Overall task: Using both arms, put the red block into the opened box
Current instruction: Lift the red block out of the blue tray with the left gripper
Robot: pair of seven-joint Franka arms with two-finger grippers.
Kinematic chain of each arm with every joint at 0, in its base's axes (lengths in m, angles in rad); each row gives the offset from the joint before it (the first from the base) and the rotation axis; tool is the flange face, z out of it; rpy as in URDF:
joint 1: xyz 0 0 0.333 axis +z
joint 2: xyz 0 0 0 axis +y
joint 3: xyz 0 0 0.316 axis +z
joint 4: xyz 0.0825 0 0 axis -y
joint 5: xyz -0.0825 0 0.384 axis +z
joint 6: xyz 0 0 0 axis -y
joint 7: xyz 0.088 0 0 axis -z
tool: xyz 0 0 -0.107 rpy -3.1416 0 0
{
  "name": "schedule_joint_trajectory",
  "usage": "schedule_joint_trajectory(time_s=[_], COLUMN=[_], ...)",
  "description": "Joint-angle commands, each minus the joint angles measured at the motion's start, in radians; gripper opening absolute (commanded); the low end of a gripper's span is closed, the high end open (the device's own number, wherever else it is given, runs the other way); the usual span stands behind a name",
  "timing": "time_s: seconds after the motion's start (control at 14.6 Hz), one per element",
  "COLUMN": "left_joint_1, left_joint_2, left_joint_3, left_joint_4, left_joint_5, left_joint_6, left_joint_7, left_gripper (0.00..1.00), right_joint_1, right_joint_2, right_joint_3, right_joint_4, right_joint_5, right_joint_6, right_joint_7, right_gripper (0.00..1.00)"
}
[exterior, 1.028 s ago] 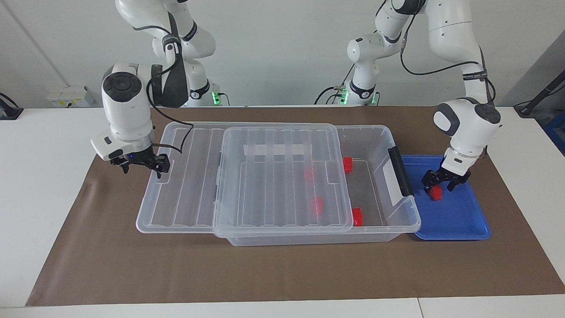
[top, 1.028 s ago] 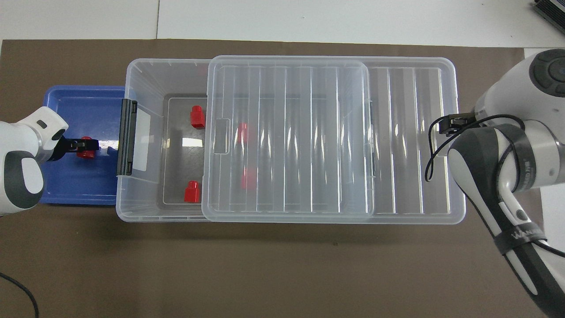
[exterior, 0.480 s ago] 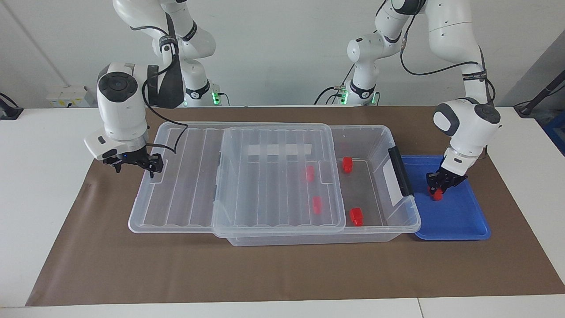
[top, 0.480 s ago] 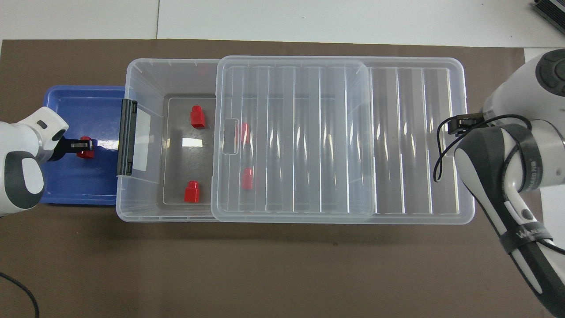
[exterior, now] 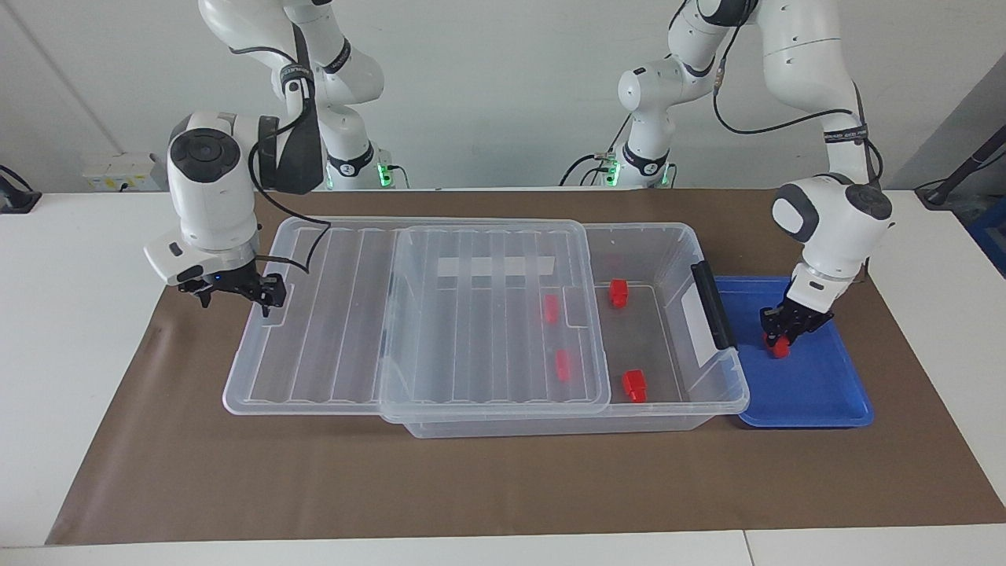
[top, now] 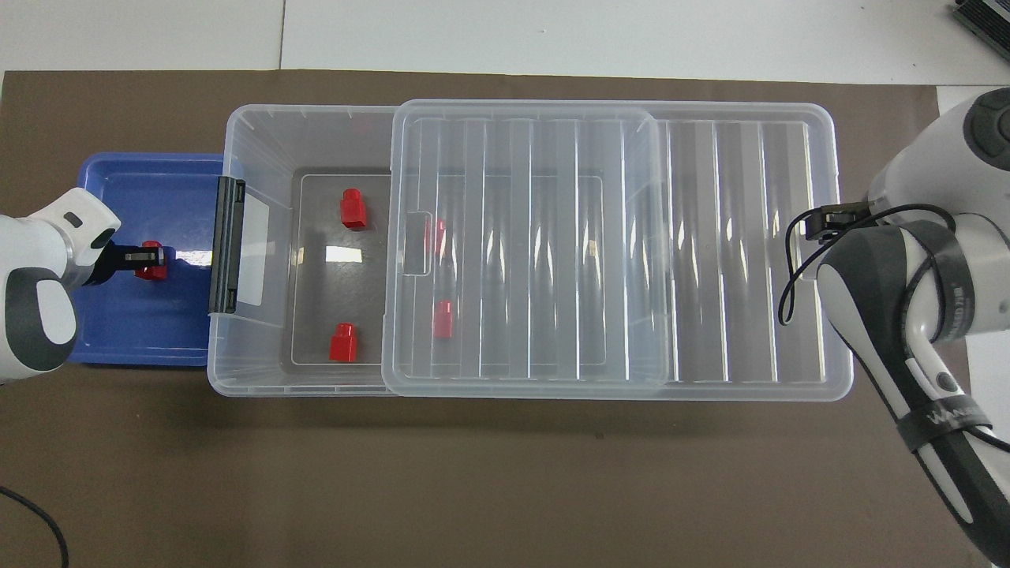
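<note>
Facing view: brown mat (exterior: pixel 503 479) on the desk (exterior: pixel 71 330), nearest the camera. On it the box (exterior: pixel 699 397), clear, with a white label (exterior: pixel 695 321) whose writing is unreadable beside the black handle bar (exterior: pixel 712 305). Four red pieces lie inside; two show through the lid (exterior: pixel 330 314). The lid has slid further toward the right arm's end than a second ago, uncovering more of the box. Right gripper (exterior: pixel 263 295) sits at the lid's end edge; fingers look spread, though I cannot tell if they grip it. Blue tray (exterior: pixel 817 393) lies at the left arm's end, touching the box. In it, the left gripper (exterior: pixel 778 336) has its fingers closed on the red block (exterior: pixel 780 350); a second ago they stood apart around it.
</note>
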Motion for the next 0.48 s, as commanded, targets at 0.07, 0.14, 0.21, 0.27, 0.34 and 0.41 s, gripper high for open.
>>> schedule_joint_trajectory(time_s=[0.07,0.14,0.21,0.27,0.34,0.41], left_joint_1=[-0.004,-0.006,-0.007,-0.022,-0.036,-0.05], left_joint_2=[-0.018,-0.022,-0.035,-0.039,-0.045,-0.047], left_joint_3=[-0.002,-0.002,-0.003,-0.003,-0.003,-0.005], left_joint_4=[0.143,0.178,0.22,0.275,0.342,0.413], left_joint_5=[0.013,0.013,0.013,0.013,0.013,0.013], left_joint_6=[-0.22,-0.28,-0.345,-0.429,-0.521,-0.613], left_joint_7=[0.005,0.002,-0.004,-0.022,-0.045,-0.084], left_gripper=[0.0,0.0,0.0,0.0,0.0,0.0], right_joint_1=[-0.005,-0.005,-0.005,-0.006,-0.008,-0.009], right_joint_2=[-0.025,-0.042,-0.058,-0.075,-0.092,-0.108], right_joint_3=[0.013,0.015,0.015,0.015,0.015,0.015], right_joint_4=[0.008,0.011,0.012,0.012,0.012,0.014], right_joint_5=[-0.002,0.019,0.053,0.094,0.122,0.144], right_joint_6=[-0.017,-0.017,-0.019,-0.019,-0.022,-0.03], right_joint_7=[-0.012,-0.012,-0.012,-0.012,-0.012,-0.012], right_gripper=[1.0,1.0,1.0,1.0,1.0,1.0])
